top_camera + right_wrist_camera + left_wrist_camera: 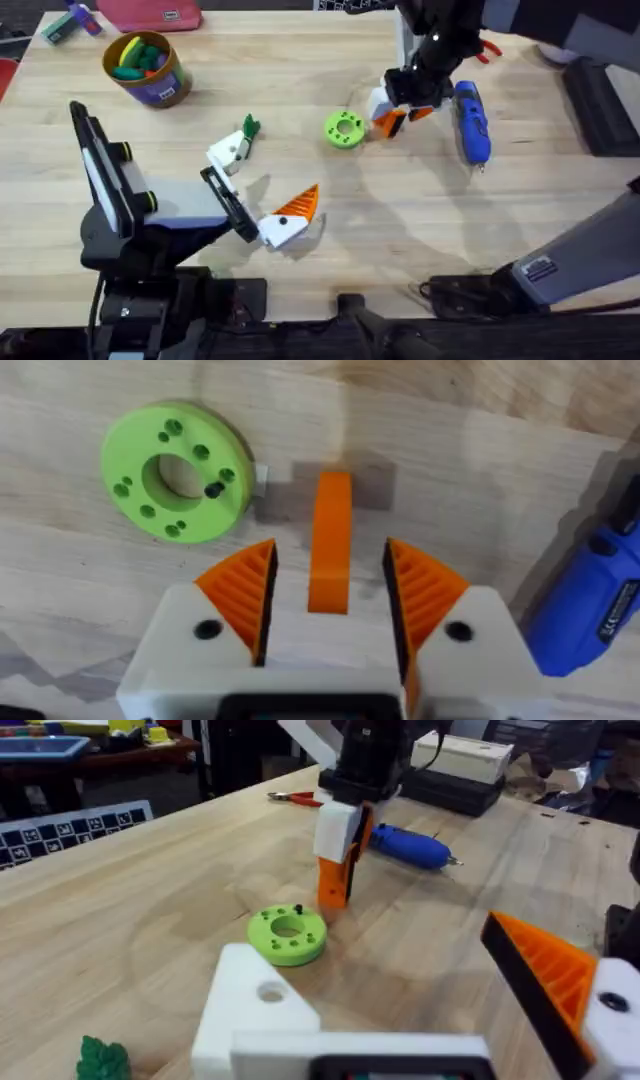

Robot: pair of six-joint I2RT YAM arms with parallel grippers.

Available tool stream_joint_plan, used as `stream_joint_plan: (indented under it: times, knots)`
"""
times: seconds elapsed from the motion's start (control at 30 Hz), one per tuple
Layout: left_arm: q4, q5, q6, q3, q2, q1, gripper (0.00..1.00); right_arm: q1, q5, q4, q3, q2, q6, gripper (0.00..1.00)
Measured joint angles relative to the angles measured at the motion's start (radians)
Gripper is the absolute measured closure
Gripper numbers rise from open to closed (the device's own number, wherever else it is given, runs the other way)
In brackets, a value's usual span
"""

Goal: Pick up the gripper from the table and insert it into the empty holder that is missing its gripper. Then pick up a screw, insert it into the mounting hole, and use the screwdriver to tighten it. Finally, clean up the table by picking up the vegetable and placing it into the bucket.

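Note:
The loose orange gripper (330, 530) lies on the table between the orange ribbed pads (245, 585) of my right gripper (330, 550), which stands open with a gap on each side. Overhead, the right gripper (400, 113) is between the green disc (345, 130) and the blue screwdriver (472, 122). A small black screw (213, 490) stands in the disc. My left gripper (262, 188) is open; one finger is the bare white holder (260, 1010), the other carries an orange pad (545, 975). The dark green vegetable (250, 127) lies by the holder. The bucket (148, 68) stands far left.
Red-handled pliers (485, 50) lie behind the right arm. A pink case (150, 12) sits at the table's far edge behind the bucket. Bare wood stretches across the middle and right front of the table (400, 220).

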Motion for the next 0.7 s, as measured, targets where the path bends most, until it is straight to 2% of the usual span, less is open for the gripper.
stream_joint_plan:
  times: [0.1,0.23,0.43,0.7]
  knots:
    - [0.000,0.000,0.000,0.000,0.000,0.000,0.015,0.000,0.000,0.000,0.000,0.000,0.000,0.458]
    - [0.000,0.000,0.000,0.000,0.000,0.000,0.015,0.000,0.000,0.000,0.000,0.000,0.000,0.629]
    - [0.000,0.000,0.000,0.000,0.000,0.000,0.016,0.000,0.006,0.003,0.000,0.000,0.001,0.981]
    - [0.000,0.000,0.000,0.000,0.000,0.000,0.015,0.000,0.007,0.000,0.002,0.000,0.000,0.986]
